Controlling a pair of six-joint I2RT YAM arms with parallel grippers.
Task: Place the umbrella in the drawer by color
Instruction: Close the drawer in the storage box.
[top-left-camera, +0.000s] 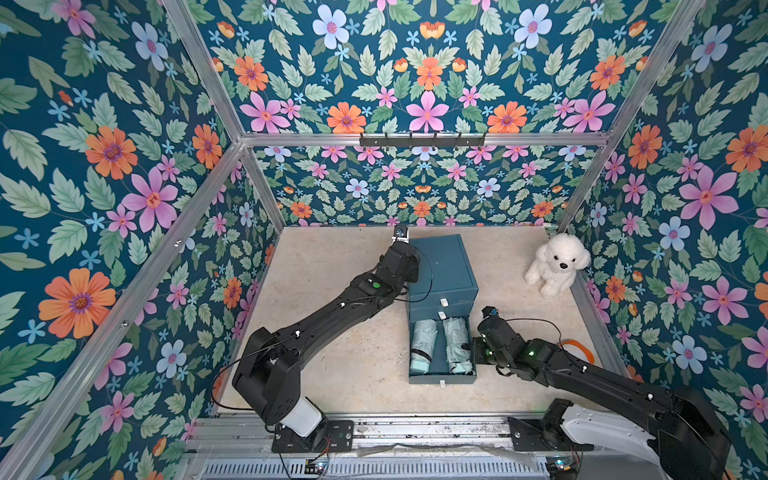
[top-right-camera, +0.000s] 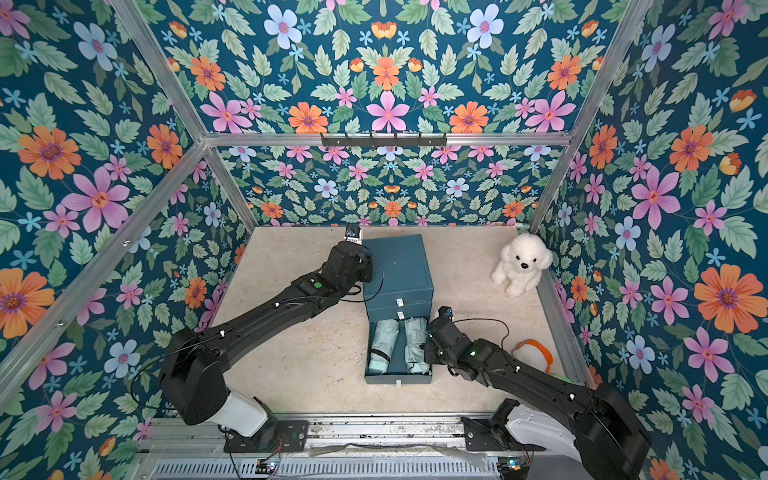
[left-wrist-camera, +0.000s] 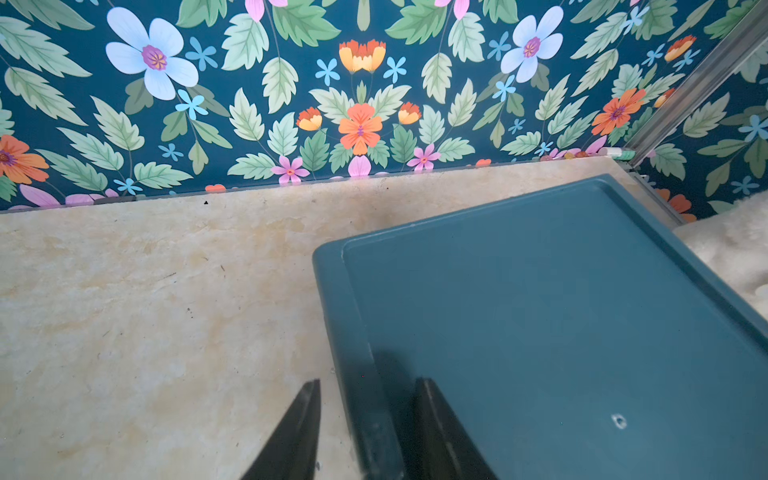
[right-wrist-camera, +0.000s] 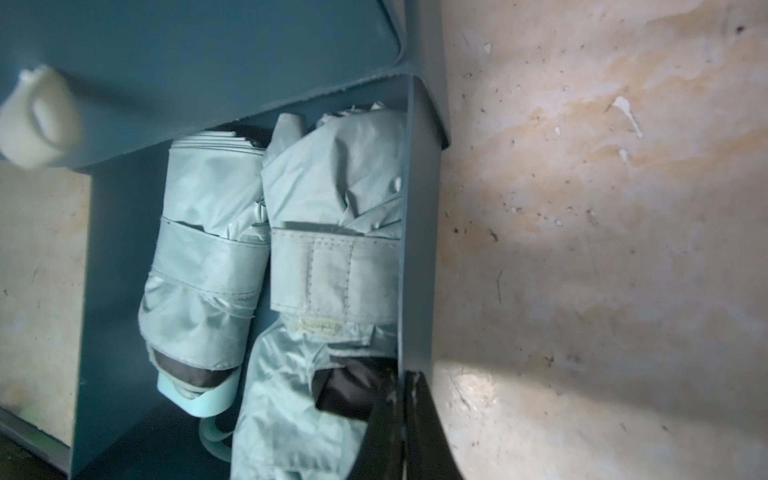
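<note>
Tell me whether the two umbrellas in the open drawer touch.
Not touching: the top views show a narrow gap between one umbrella and the wall-side umbrella.

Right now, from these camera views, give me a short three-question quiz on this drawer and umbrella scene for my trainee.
1. How many umbrellas lie in the open drawer? A one, B two, C four.
2. True or false: the left end effector stands open, astride the cabinet's top edge.
3. Fill in: the right end effector, beside the drawer's side wall, is ____ (open or shut).
Key: 1 B; 2 true; 3 shut.
</note>
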